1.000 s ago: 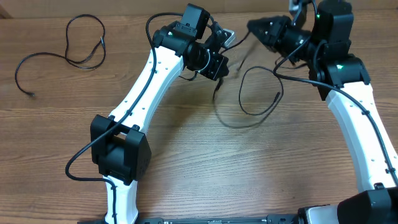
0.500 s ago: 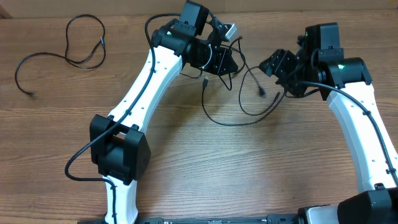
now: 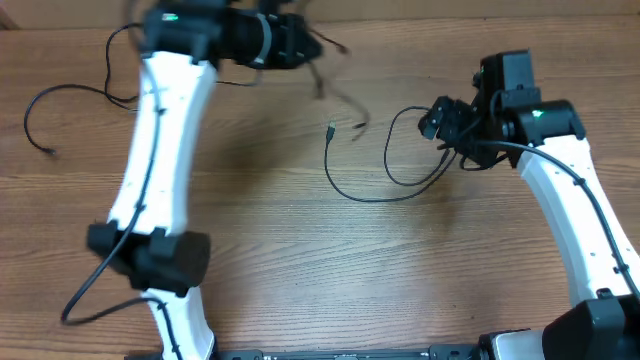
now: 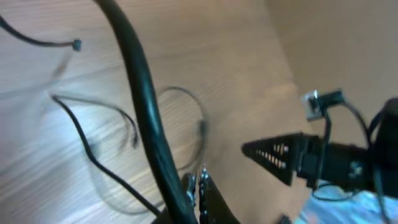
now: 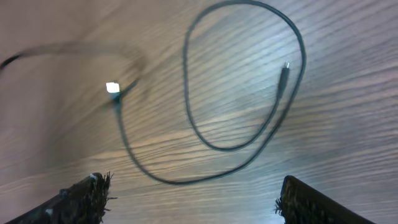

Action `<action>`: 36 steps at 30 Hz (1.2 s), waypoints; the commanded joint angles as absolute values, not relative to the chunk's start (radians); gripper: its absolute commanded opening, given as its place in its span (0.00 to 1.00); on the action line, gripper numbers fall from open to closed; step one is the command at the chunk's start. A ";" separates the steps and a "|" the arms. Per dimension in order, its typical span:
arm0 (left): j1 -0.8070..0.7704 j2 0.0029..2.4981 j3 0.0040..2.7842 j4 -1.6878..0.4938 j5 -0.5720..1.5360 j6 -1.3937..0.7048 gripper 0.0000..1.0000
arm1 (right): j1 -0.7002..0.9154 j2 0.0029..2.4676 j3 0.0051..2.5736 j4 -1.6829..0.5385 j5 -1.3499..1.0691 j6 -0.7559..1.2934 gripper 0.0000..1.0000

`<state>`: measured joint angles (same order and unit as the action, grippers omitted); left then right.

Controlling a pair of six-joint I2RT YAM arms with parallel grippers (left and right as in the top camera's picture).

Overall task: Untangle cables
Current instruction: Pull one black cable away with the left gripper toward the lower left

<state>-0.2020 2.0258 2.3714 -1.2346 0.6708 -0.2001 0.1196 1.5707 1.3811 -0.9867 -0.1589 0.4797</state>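
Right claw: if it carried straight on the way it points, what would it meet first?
Most likely the looped cable lying on the table, directly ahead of the open right claw. The loop's near curve crosses its line. Depth is unclear, so it might touch bare wood just beside the cable instead.

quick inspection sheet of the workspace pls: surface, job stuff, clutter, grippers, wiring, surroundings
surface: wooden table, bare grain, no marks seen
job's things: three black cords. centre cable lies flat in a loose loop; far-left cable lies flat, partly hidden by the left arm; lifted cable is blurred, and whether its free end clears the centre cable cannot be told
clutter: nothing seen
grippers: left gripper shut on the lifted cable, raised near the table's far edge; right gripper open and empty, over the centre cable's loop
cables: thicker arm wires run along both arms
surroundings: pale wall beyond the far edge
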 commanded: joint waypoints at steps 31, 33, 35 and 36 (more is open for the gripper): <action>0.587 1.554 2.330 -1.689 -0.061 -0.429 0.04 | 0.123 1.574 1.196 -0.849 -0.124 0.466 1.00; 0.669 1.545 2.289 -1.689 -0.094 -0.474 0.04 | 0.123 1.574 1.196 -0.849 -0.124 0.466 1.00; 0.763 1.541 2.237 -1.689 -0.095 -0.528 0.04 | 0.123 1.574 1.196 -0.850 -0.124 0.466 1.00; 0.795 1.541 2.215 -1.689 -0.088 -0.543 0.04 | 0.123 1.574 1.196 -0.849 -0.124 0.466 1.00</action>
